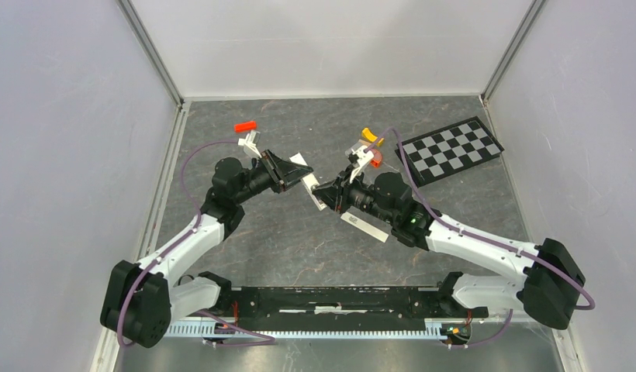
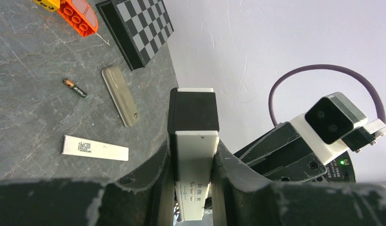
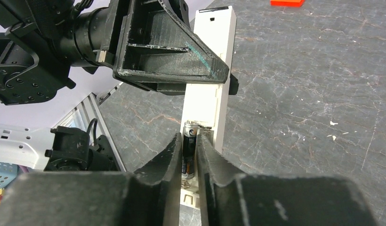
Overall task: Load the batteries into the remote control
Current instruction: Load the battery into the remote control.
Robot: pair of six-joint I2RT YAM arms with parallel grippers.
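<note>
My left gripper (image 2: 193,151) is shut on the white remote control (image 2: 196,181) and holds it above the table. It also shows in the top view (image 1: 288,172) with the remote (image 1: 309,183). In the right wrist view the remote's back (image 3: 207,101) faces up with its battery recess open. My right gripper (image 3: 189,151) is shut on a dark battery (image 3: 189,134), which lies lengthwise in that recess. The right gripper (image 1: 326,194) meets the remote at mid-table. Another battery (image 2: 75,88) lies loose on the table.
A grey-tan cover (image 2: 119,95) and a white labelled bar (image 2: 95,148) lie on the table; the bar (image 1: 365,225) lies under the right arm. Orange (image 1: 375,159) and yellow (image 1: 368,135) blocks, a red block (image 1: 245,125) and a checkerboard (image 1: 451,149) sit at the back.
</note>
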